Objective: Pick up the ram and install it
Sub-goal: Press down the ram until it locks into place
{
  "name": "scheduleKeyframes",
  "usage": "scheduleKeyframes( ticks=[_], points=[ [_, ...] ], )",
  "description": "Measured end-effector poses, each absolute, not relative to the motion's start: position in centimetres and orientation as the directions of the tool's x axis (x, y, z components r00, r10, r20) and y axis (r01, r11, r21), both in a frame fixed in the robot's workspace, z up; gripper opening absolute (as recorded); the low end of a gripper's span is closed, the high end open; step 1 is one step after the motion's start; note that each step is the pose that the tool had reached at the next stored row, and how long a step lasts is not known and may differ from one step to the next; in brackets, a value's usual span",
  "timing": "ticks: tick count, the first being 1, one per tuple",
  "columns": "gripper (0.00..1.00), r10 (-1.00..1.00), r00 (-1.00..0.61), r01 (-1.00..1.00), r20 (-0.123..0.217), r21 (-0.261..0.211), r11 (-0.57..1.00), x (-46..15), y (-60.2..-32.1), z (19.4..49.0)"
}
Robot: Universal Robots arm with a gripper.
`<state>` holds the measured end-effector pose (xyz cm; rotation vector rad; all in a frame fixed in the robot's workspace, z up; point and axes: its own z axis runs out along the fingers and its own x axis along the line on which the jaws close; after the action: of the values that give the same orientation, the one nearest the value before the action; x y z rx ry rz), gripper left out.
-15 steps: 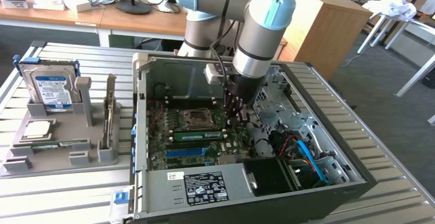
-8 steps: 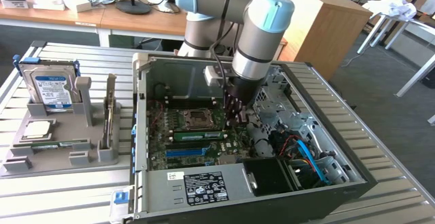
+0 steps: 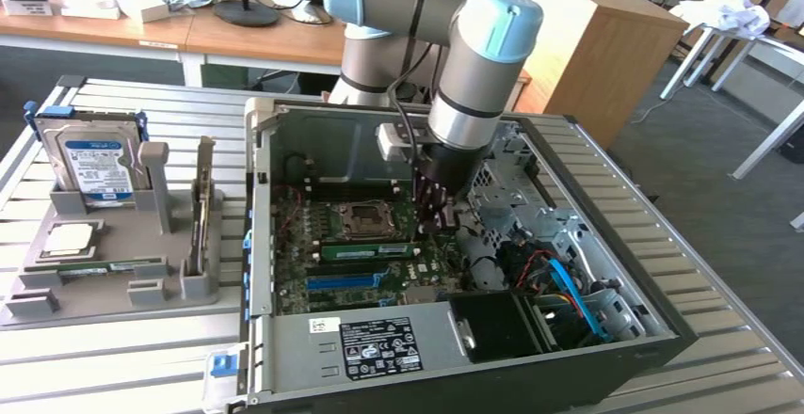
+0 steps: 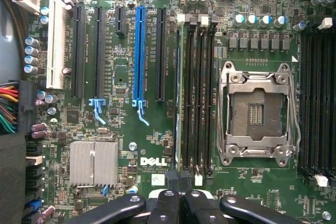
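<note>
Green ram (image 3: 364, 249) stands on edge in a motherboard slot beside the processor socket (image 4: 255, 111), its long axis running straight away from the gripper (image 4: 178, 184). Gripper fingers are pressed together, empty, at the stick's near end; contact cannot be confirmed.

Slatted metal table (image 3: 101, 358) underfoot of the work, pale grey. Floor (image 3: 741, 245) is dark grey carpet. Behind the claw, wooden desks (image 3: 251, 38) with a black monitor stand (image 3: 247, 11) and white clutter. Behind it toward the exterior view's right, a light wood cabinet (image 3: 616, 47); farther that way, white metal table legs (image 3: 703, 56). Even indoor light.
</note>
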<state>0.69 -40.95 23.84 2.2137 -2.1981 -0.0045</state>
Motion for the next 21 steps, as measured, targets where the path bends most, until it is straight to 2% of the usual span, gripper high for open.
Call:
scheduleKeyframes(
  ticks=[21],
  points=[
    [0.10,-1.000,0.007,-1.000,0.013,0.018,-0.007,0.68,-40.59,23.27]
  ],
)
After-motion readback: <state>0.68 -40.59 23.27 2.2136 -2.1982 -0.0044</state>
